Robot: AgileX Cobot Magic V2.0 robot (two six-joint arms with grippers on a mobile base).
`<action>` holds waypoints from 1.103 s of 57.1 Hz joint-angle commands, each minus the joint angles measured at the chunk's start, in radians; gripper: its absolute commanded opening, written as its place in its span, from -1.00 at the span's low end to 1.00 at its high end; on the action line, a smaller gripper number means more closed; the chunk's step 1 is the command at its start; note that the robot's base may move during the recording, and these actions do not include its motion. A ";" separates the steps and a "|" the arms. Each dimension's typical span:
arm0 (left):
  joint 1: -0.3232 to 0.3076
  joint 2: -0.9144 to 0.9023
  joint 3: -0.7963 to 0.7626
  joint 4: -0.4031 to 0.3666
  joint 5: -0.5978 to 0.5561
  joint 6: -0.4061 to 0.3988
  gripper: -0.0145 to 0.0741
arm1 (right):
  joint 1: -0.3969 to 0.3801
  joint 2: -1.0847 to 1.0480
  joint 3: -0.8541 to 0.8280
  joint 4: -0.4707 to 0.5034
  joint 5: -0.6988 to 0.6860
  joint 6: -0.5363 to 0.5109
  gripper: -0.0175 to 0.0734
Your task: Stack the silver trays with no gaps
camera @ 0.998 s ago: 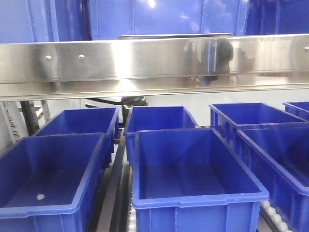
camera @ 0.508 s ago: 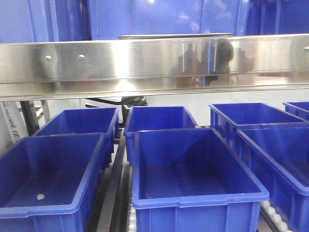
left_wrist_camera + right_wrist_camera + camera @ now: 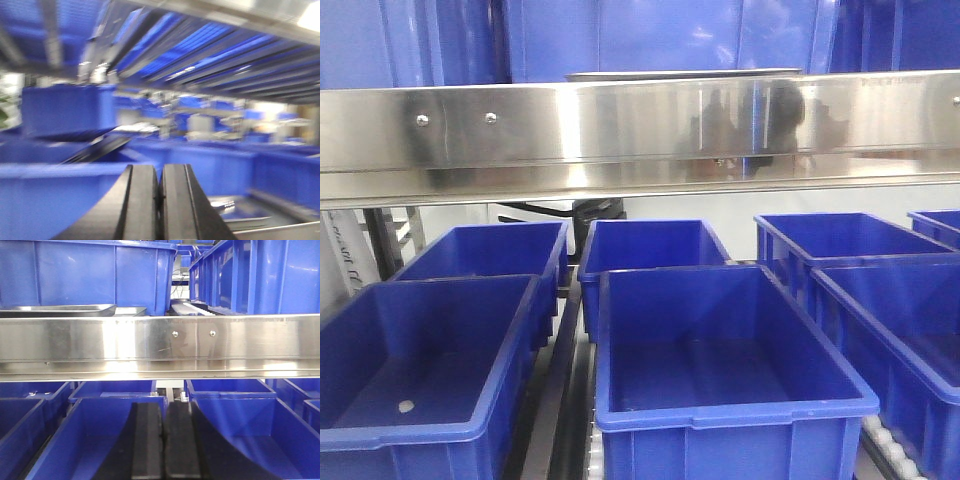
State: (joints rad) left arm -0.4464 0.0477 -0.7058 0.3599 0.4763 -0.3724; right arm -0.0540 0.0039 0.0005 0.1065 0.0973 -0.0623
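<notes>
Your right pincer [image 3: 161, 450] is clenched and empty, low before the steel rail [image 3: 160, 342]; the silver trays [image 3: 60, 310] lie above, far left, long axis sideways. Left pincer [image 3: 160, 205] clenched too.

Left gripper [image 3: 159, 202] with its two black fingers pressed together and empty, seen low in a blurred wrist view, right gripper [image 3: 164, 442] likewise closed, fingers side by side and level, holding nothing
</notes>
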 commanded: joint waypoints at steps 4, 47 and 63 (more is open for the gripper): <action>0.177 -0.003 0.085 -0.092 -0.044 0.006 -0.72 | 0.003 -0.004 -0.001 0.004 -0.023 -0.008 -0.79; 0.429 -0.005 0.706 -0.259 -0.508 0.328 -0.72 | 0.003 -0.004 -0.001 0.004 -0.023 -0.008 -0.79; 0.418 -0.048 0.706 -0.226 -0.421 0.328 -0.72 | 0.003 -0.004 -0.001 0.004 -0.023 -0.008 -0.79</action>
State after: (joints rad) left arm -0.0160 0.0055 0.0010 0.1272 0.0496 -0.0465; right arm -0.0540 0.0039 0.0005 0.1065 0.0973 -0.0623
